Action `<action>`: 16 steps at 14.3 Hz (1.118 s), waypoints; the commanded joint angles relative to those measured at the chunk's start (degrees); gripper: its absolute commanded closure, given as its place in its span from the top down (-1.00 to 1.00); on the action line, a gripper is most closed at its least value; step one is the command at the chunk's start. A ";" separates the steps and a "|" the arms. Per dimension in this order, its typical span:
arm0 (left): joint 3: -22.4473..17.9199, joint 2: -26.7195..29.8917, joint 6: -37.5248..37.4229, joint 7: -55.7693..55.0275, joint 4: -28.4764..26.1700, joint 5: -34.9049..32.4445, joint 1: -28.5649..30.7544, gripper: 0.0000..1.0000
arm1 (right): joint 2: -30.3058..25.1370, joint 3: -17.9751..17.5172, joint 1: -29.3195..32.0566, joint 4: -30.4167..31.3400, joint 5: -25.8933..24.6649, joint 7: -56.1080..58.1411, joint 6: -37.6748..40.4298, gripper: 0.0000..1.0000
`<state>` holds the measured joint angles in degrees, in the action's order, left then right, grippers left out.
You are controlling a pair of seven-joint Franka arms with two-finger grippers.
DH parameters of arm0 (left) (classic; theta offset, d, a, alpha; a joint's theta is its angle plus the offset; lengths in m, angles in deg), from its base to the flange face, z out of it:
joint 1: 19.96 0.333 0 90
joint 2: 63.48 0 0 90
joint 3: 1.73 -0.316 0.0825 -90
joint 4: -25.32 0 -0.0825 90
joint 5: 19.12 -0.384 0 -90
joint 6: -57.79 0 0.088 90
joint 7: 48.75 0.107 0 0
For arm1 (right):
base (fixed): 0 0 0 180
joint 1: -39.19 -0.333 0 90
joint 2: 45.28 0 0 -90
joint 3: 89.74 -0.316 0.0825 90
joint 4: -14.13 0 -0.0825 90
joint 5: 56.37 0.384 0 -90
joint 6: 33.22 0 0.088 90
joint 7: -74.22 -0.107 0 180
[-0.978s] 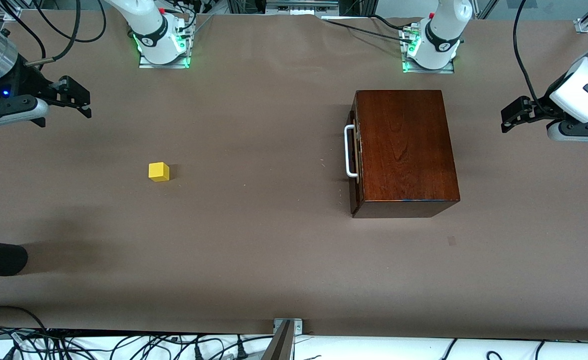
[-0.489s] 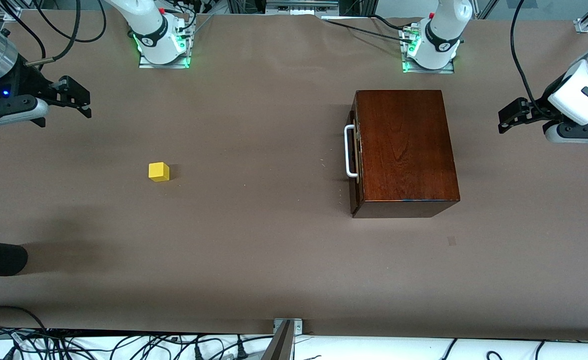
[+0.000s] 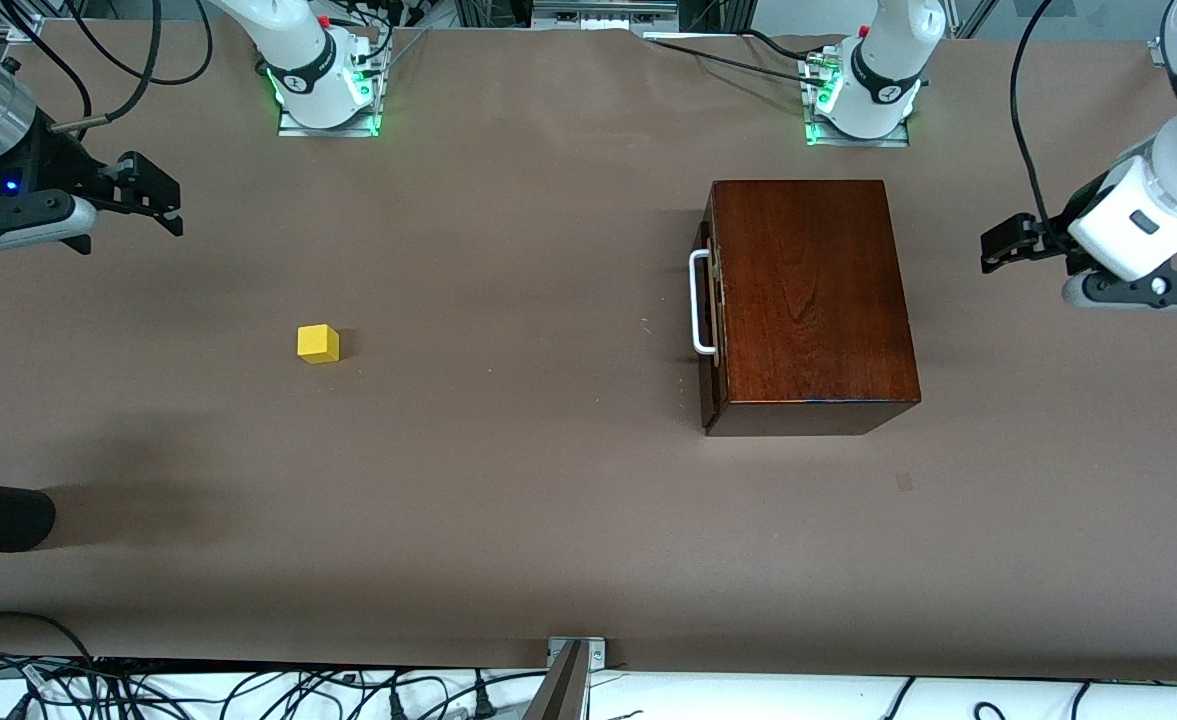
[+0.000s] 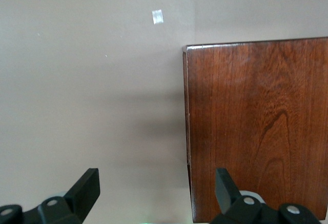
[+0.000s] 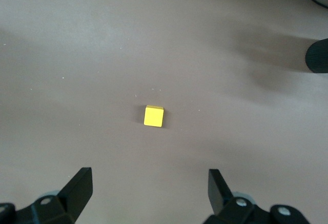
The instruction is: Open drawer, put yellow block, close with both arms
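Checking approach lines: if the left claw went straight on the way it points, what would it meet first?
Probably the box: the open left claw straddles its edge, one finger over the top, the other over bare table. Depth unclear.

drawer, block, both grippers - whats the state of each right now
drawer: shut in the wooden box
yellow block: loose on the table, toward the right arm's end
left gripper: open, empty, in the air beside the box
right gripper: open, empty, waiting above the table

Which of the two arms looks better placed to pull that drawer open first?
Probably the left: its open gripper hangs beside the wooden box; the right gripper, open, waits near the yellow block.
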<state>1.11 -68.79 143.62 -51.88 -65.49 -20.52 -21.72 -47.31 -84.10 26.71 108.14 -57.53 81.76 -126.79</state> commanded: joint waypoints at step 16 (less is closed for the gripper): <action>3.49 -22.72 17.61 -20.23 5.12 2.63 -28.38 1.00 | 0.46 -0.54 0.26 -1.55 -1.91 0.82 1.38 1.00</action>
<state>5.33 -89.04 160.54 -68.67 -62.33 -17.00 -48.35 -47.31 -84.26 26.70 108.09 -58.29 81.77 -126.77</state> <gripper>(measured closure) 0.000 0.000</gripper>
